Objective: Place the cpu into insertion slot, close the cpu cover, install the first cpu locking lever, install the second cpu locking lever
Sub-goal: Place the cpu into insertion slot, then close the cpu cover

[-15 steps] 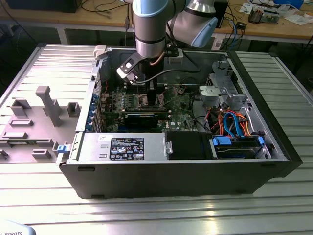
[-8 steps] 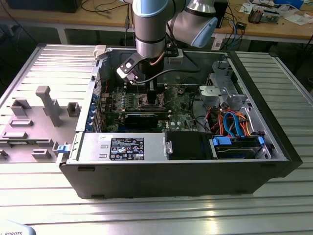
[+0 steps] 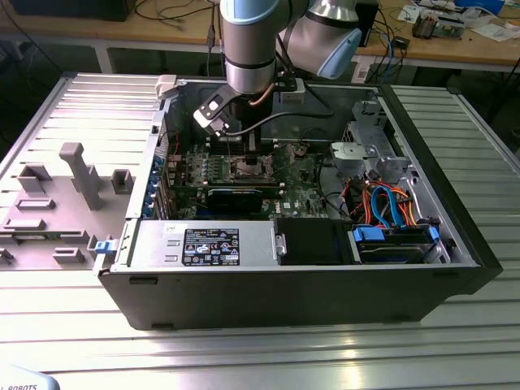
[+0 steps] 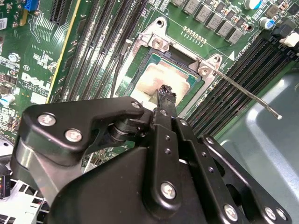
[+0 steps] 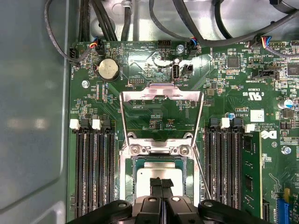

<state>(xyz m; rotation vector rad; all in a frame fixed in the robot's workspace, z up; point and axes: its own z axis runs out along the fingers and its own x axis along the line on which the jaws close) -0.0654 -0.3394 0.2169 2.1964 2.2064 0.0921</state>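
Gripper (image 4: 166,91) is clenched on nothing: its fingers (image 5: 156,189) are pressed together with no gap, their tips poised just over the cpu (image 5: 142,175); whether they touch its silvery top I cannot tell. That cpu lies flat inside the insertion slot (image 5: 125,182), on the green motherboard (image 3: 305,191) in the upper middle of the exterior view, within the open computer case (image 3: 325,301). Swung up from its hinge at the slot's edge, the cpu cover (image 5: 161,95) stands open, board showing through its window. Two thin locking levers (image 4: 247,95) stick out free beside the slot
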